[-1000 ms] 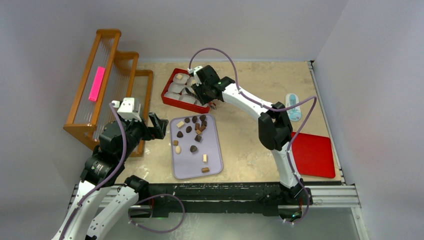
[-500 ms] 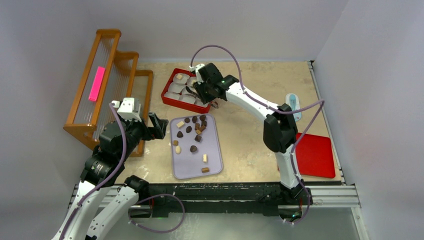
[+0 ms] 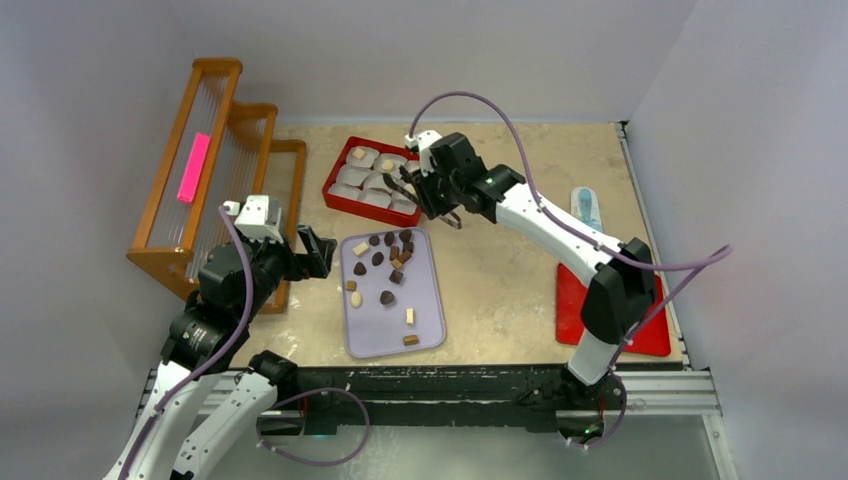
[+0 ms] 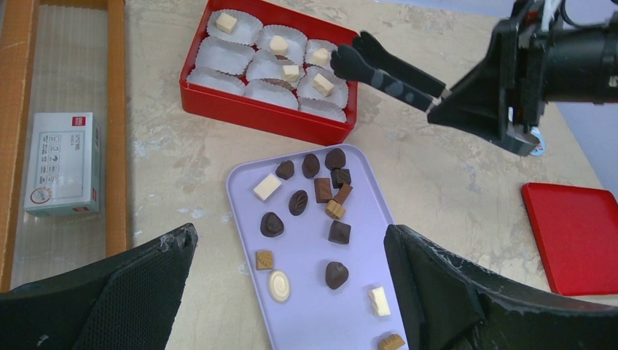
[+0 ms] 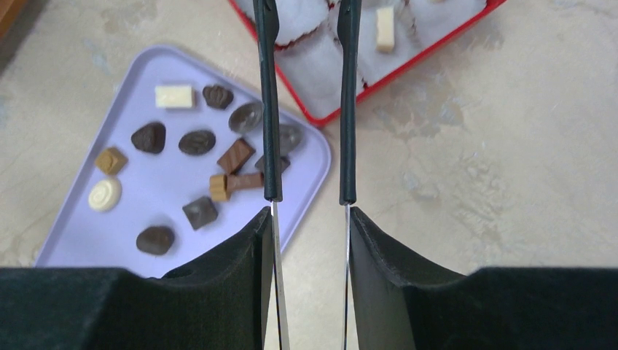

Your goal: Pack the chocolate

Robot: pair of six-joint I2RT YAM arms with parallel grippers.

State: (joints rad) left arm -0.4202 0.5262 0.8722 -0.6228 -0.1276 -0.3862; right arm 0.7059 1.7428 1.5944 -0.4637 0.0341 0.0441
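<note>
**Tongs being drawn back from the box**

The black tongs point(image 4: 390, 69) are being pinched between the part-closed jaws of the right gripper point(image 3: 425, 192), so that small pieces are being handled without the paper cups point(image 4: 218, 55) being crushed. Their tips, seemingly empty, are being held over the right edge of the red box point(image 4: 262, 120). Most of the chocolate point(image 4: 271, 224) is being left on the lavender tray point(image 3: 380, 330); five pale pieces are lying in cups. The left gripper point(image 3: 322, 250) is being held spread wide beside the tray, out of the way. Compared with a second ago, the tongs are being carried rightward off the cups, the elbow swung outward.
</note>
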